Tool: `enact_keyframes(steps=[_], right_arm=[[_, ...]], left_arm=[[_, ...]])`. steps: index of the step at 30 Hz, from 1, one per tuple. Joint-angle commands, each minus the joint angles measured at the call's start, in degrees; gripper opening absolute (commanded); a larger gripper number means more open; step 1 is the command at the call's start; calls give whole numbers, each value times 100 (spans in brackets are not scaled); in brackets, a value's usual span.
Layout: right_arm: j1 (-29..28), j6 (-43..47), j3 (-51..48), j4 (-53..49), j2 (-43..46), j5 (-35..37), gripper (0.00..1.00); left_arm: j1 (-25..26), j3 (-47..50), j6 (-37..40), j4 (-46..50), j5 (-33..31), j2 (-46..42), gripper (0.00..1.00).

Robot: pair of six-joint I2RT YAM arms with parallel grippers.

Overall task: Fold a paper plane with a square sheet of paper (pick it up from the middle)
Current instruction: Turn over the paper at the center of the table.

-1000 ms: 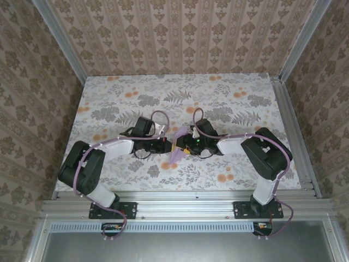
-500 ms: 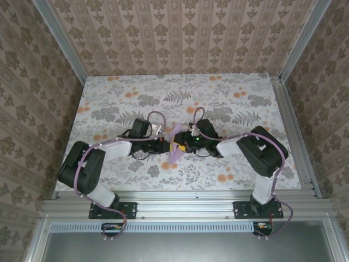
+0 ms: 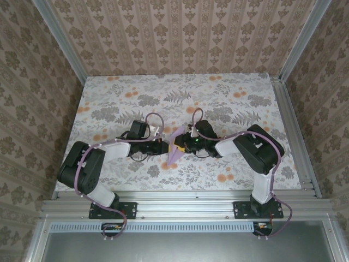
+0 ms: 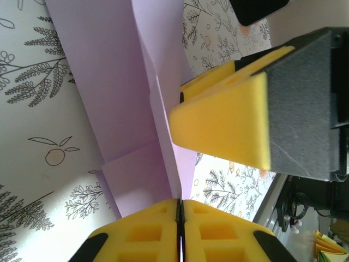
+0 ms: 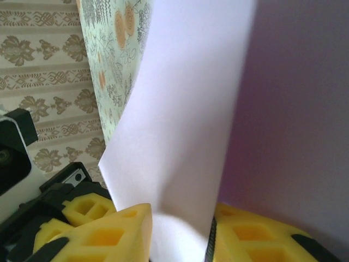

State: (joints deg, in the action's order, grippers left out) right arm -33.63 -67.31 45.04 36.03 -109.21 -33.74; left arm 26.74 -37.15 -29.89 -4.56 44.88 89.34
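Change noted: the paper plane (image 3: 173,154) has tilted slightly, still a long slim shape, held over the near middle of the floral tablecloth (image 3: 234,103). The right gripper (image 5: 180,240) has narrowed its jaws onto one flap. The left gripper (image 4: 180,218) has its pads pressed together on the centre crease. In my judgement, a wing crease is being set. Count: one plane, two grippers, one tablecloth.
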Motion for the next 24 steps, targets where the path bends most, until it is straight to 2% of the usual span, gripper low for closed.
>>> enact_keyframes(steps=[1, 9, 13, 17, 24], right_arm=[[23, 199, 204, -140, -146, -46, 28], [32, 537, 199, -539, -34, 5, 15], [40, 947, 273, -1252, 363, 180, 7], [90, 1285, 304, -1852, 807, 384, 3], [232, 1153, 285, -1860, 1332, 288, 0]], left_arm=[[-192, 76, 78, 53, 104, -134, 12], [-248, -44, 427, 613, -222, -192, 25], [-246, -115, 504, 822, -320, -310, 33], [-248, -187, 523, 1070, -471, -608, 39], [-242, -138, 232, 1189, -656, -1329, 52]])
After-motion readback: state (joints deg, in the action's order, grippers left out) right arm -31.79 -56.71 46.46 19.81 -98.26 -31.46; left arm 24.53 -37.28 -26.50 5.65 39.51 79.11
